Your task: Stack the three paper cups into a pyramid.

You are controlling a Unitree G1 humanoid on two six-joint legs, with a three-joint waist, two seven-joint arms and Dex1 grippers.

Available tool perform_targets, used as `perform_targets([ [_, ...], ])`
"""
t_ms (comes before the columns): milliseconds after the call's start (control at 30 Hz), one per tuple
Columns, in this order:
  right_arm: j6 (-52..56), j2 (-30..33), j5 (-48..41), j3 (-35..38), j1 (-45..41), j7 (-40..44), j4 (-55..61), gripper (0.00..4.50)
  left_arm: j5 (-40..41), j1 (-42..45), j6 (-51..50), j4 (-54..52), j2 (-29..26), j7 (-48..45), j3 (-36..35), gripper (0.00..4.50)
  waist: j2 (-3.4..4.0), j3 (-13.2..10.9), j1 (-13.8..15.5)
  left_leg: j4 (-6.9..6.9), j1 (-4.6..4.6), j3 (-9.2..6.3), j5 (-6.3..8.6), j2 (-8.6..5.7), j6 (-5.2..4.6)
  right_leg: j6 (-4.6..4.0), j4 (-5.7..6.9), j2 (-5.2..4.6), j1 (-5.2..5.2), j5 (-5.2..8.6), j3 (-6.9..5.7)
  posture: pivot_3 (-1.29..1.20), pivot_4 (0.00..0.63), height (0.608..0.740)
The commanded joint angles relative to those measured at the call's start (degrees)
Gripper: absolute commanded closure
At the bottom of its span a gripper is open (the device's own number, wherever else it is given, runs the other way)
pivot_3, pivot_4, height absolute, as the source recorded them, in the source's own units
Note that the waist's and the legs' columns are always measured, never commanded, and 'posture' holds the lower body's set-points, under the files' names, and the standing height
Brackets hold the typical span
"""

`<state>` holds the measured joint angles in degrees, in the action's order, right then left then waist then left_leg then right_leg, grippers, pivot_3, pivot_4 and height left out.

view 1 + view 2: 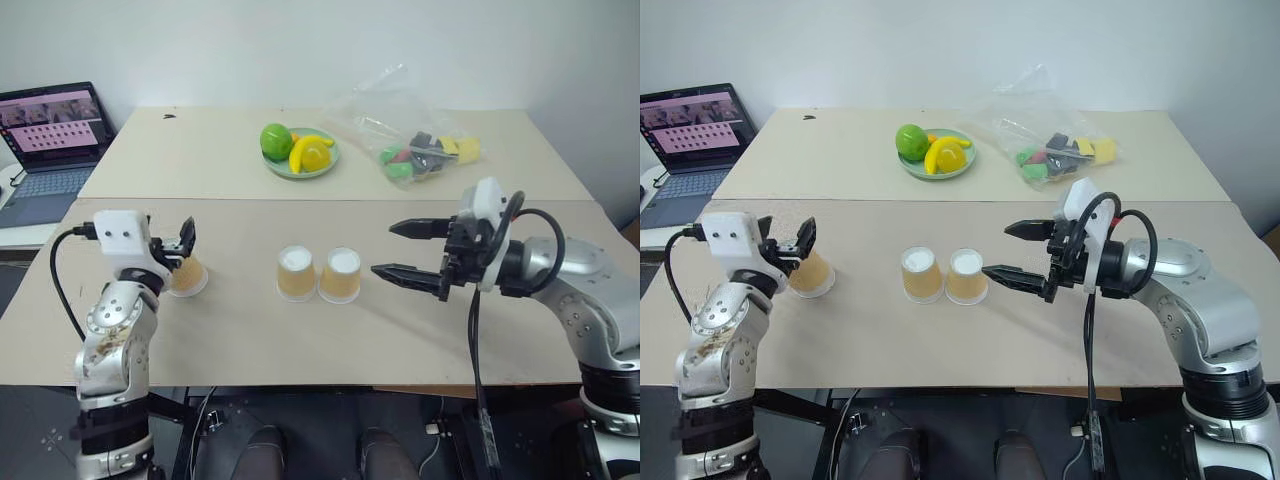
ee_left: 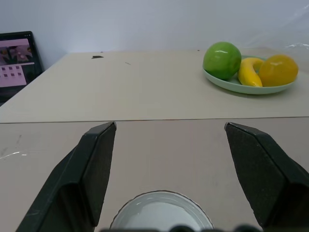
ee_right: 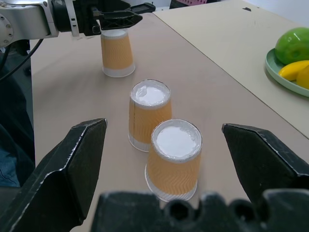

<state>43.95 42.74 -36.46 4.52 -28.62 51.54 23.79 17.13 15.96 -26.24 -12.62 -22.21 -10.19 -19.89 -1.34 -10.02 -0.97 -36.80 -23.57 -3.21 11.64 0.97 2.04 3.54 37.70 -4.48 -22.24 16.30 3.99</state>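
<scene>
Now the left gripper [image 1: 181, 247] is open at the third paper cup [image 1: 188, 277] (inverted); it should set it centred atop the touching base pair [image 1: 318, 274], right gripper [image 1: 402, 248] wide, empty.

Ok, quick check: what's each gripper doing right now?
Left gripper: open at the third paper cup, not yet gripping it.
Right gripper: open, holding nothing.

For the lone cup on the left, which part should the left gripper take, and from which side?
Grip the lone cup across its upper wall, just below the white base, coming in level from the robot's side. It stands upside down, narrow end up, so the fingers span it most easily there. The left gripper is still open at that top part. The two base cups stand touching.
</scene>
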Motion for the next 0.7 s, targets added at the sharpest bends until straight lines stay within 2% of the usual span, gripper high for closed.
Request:
perform_targets([
  [33, -2.0, 0.2, 0.2, 0.9, -0.6, -0.5, 0.7, 0.00, 0.0, 0.6, 1.6, -0.5, -1.1, -0.5, -1.1, 0.68, -0.01, 0.0, 0.0, 0.00, 0.00, 0.00, 0.00, 0.00, 0.00, 0.00, 0.00, 0.00, 0.00, 0.00, 0.00, 0.00, 0.150, 0.740],
  [467, -1.7, 0.4, -0.6, 1.4, -0.6, -0.1, 1.0, 0.00, 0.1, -4.4, 0.6, -5.1, 2.3, 2.1, -0.2, 0.68, -0.01, 0.0, 0.1, 0.00, 0.00, -0.01, 0.00, 0.00, 0.00, 0.00, 0.02, -0.01, 0.00, 0.00, 0.00, 0.00, 0.150, 0.740],
  [700, -1.4, 0.5, -0.8, 1.5, -0.4, -0.3, 1.1, 0.00, 0.2, -5.6, 0.8, -4.9, 1.9, 2.0, -0.8, 0.68, -0.01, 0.0, 0.1, 0.00, 0.00, -0.01, 0.00, 0.00, 0.00, 0.00, 0.02, -0.01, 0.00, 0.00, 0.00, 0.00, 0.150, 0.740],
])
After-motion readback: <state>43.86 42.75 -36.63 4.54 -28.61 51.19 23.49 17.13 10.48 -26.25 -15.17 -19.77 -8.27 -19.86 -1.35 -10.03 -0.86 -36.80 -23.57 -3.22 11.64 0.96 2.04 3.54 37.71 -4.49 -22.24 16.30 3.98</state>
